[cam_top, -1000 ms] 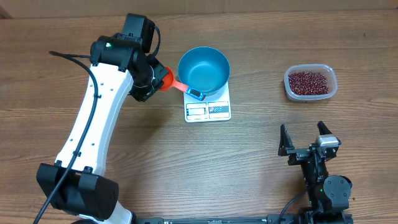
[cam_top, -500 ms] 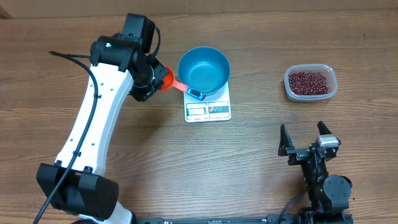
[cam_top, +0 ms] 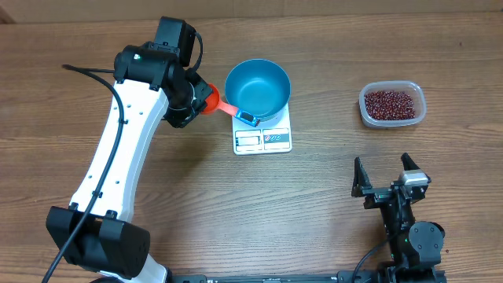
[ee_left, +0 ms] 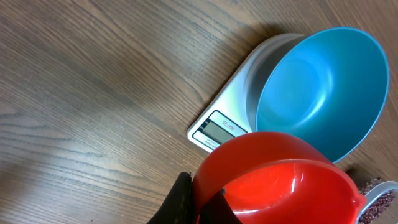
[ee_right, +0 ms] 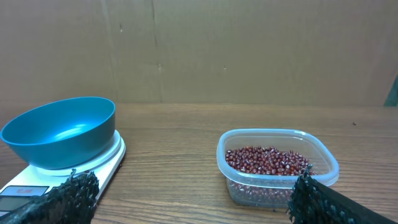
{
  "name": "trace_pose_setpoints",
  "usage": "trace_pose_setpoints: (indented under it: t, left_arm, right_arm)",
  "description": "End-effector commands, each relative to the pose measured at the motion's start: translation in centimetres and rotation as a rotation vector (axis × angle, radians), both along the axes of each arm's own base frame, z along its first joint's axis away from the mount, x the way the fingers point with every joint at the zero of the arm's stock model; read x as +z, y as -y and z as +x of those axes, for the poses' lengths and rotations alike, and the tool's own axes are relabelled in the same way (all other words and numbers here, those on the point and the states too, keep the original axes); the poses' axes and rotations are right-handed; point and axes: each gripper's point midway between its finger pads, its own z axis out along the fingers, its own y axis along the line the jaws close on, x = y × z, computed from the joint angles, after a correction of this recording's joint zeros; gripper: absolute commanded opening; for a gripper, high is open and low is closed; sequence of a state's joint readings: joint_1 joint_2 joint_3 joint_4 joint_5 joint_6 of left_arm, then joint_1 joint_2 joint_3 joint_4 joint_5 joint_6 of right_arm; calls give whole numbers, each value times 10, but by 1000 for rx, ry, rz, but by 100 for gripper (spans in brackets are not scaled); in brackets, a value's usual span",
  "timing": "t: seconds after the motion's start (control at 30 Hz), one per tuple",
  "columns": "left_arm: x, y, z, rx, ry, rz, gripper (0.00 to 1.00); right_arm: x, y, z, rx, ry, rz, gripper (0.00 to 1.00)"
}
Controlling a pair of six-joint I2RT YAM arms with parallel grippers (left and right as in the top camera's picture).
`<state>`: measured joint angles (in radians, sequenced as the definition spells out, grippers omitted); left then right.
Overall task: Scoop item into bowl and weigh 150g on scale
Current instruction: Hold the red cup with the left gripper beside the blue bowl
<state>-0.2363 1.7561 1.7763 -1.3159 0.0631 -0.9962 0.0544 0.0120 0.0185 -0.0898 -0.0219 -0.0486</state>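
Items on your wooden tabletop (cam_top: 314, 204), as they stand:

1. The scale (cam_top: 263, 139): white, flat, near the middle towards the far side. Its display window faces you. The reading is too small to make out.
2. The bowl (cam_top: 259, 90): deep blue and upright, sitting on the scale's far half. Its smooth inner wall is in full view.
3. The beans (cam_top: 389, 102): a loose red-brown heap inside a clear plastic tub (cam_top: 393, 83), to your right of the scale and well apart from it.
4. The scoop (cam_top: 210, 100): orange-red, held off the tabletop just left of the bowl. A thin stem runs from it to a small blue piece over the scale's near-left part, beside the bowl. From the left wrist view its cup sits between the camera and the bowl.
5. Your left hand (cam_top: 198, 101): clamped tight on the scoop.
6. Your right hand (cam_top: 383, 169): fingers spread fully wide, gripping nothing, well above the tabletop near the front right edge. It faces the tub and the scale.
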Motion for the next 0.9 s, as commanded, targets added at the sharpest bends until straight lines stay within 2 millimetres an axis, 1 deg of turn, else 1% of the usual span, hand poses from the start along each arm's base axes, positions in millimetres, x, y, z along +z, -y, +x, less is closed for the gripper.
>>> trace_pose_setpoints:
  t: [0.0, 0.7, 0.87]
  left_arm:
    - [19, 2, 4, 11, 67, 0, 4]
    - [21, 3, 8, 19, 86, -9, 4]
    - [22, 4, 10, 75, 87, -29, 4]
  right_arm:
    - [-2, -2, 0, 7, 5, -2, 100]
    - [-2, -2, 0, 7, 5, -2, 100]
    - [-2, -2, 0, 7, 5, -2, 100]
